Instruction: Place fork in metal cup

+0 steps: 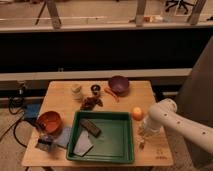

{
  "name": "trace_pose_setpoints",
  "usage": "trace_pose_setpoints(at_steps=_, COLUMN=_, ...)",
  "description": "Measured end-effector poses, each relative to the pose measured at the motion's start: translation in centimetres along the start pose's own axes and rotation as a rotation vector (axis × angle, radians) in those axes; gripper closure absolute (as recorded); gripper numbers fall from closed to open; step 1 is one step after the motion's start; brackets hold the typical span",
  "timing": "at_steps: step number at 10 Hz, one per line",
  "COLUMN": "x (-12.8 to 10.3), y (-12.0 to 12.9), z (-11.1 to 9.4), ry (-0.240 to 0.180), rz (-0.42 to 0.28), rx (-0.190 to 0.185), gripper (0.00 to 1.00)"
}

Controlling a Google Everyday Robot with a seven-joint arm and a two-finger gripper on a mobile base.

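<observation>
The fork [141, 144] looks like a small pale sliver lying on the wooden table [60, 95], just right of the green tray [126, 145]. My gripper [145, 133] hangs from the white arm [172, 120] directly above the fork, close to the table's right front. Whether it touches the fork cannot be told. The metal cup [95, 89], small and dark with a shiny rim, stands upright at the table's back middle, between a pale cream cup [76, 91] and the purple bowl [119, 84], far from the gripper.
An orange ball [136, 113] lies just left of the arm. The tray holds a dark block [91, 127] and a pale sheet [83, 145]. An orange bowl [49, 121] sits front left. A brown object [91, 103] and an orange stick [111, 93] lie near the cup.
</observation>
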Motion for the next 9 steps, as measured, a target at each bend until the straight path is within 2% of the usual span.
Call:
trace_pose_setpoints(at_steps=2, x=-0.2, y=1.1, z=0.1, ry=-0.004, rz=-0.002, rx=-0.024, gripper=0.20)
trace_pose_setpoints(at_steps=4, x=-0.2, y=1.0, z=0.0, ry=-0.007, rz=-0.007, rx=-0.020, gripper=0.20)
trace_pose_setpoints(at_steps=5, x=-0.3, y=0.2, z=-0.7, ry=-0.012, rz=-0.050, rx=0.005, gripper=0.20)
trace_pose_setpoints(at_steps=6, x=-0.2, y=0.1, z=-1.4, ry=-0.017, rz=-0.071, rx=0.014, gripper=0.20)
trace_pose_setpoints(at_steps=9, x=0.6, y=-0.1, z=-2.6, ry=-0.038, rz=-0.044, rx=0.049, gripper=0.20)
